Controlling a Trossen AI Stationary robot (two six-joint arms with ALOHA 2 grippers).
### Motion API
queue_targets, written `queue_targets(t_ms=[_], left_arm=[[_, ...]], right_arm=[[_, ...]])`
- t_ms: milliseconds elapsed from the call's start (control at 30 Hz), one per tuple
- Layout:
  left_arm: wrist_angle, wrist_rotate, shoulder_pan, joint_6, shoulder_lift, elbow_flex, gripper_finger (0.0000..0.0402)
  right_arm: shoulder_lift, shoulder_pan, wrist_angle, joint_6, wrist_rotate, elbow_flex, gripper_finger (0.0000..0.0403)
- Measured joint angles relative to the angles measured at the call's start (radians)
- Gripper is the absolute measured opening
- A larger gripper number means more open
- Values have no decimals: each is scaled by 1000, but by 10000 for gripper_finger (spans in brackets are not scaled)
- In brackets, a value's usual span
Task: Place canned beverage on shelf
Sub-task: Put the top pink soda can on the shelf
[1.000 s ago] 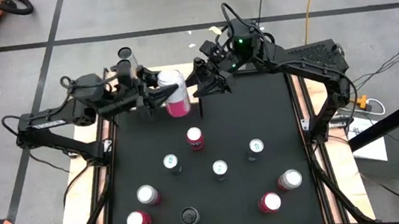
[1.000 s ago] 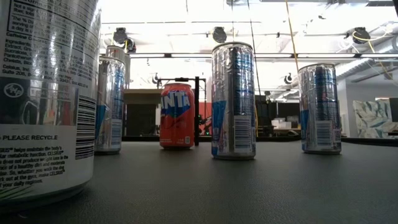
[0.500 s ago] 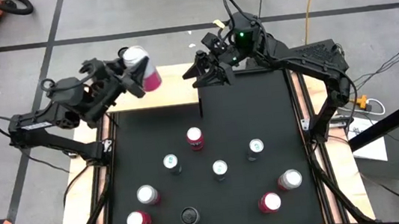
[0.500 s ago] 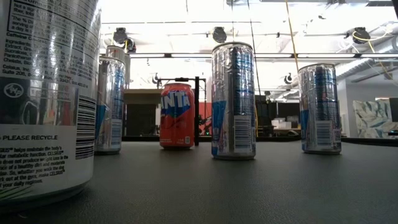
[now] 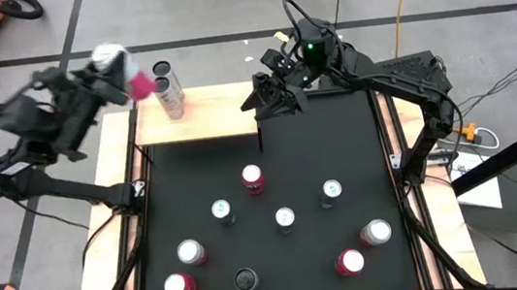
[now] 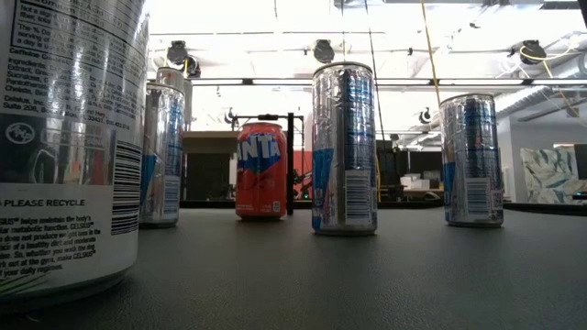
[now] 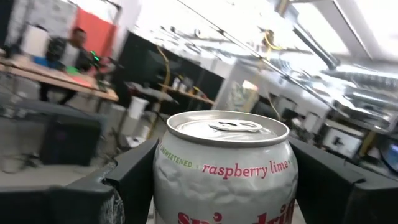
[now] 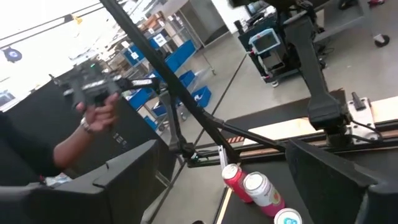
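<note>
The left gripper (image 5: 106, 73) is raised off the left end of the shelf (image 5: 222, 120), out past the table's far-left corner, and it clasps a raspberry-lime can (image 5: 123, 71). In the left wrist view that can (image 7: 225, 167) sits upright between the two dark fingers (image 7: 134, 171), which press against its sides, its silver top and pull tab facing the camera. Seen from above, the can is tilted, its silver top pointing away from the shelf and its pink body toward it.

Just beside it, two slim cans (image 5: 167, 85) stand on the shelf's left end. The rest of the pale board is bare up to its right end, where the right gripper (image 5: 271, 97) hovers above the edge, fingers spread and holding nothing.

Below the shelf, the black mat (image 5: 337, 146) carries more cans, upright and well apart; a red-topped one (image 5: 252, 177) stands nearest the shelf. In the right wrist view a person's hand (image 8: 99, 115) shows in the room beyond.
</note>
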Motion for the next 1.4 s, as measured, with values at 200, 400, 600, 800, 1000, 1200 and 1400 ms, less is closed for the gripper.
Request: queue_targets(t_ms=[200,400,600,800,1000,1200,1400], left_arm=[[-10,-54,34,94,-92,0,299],[-115,-131,45,84,-121,1,299],[-123,-122,82,70,-94,0,299],[-120,21,111,-59,-58,0,299],[-18,60,118,-70,4,-1,299],[201,197,122,-89,76,-1,299],[255,193,121,-21,122,-1,299]], right_arm=[[0,-8,-19,-28,0,0,332],[0,-28,-27,-36,0,0,332],[0,-53,-26,-33,5,0,332],[0,-63,7,-79,164,0,332],[0,-19,161,-104,352,0,337],[26,11,318,-54,420,0,357],[35,39,371,-64,425,0,365]])
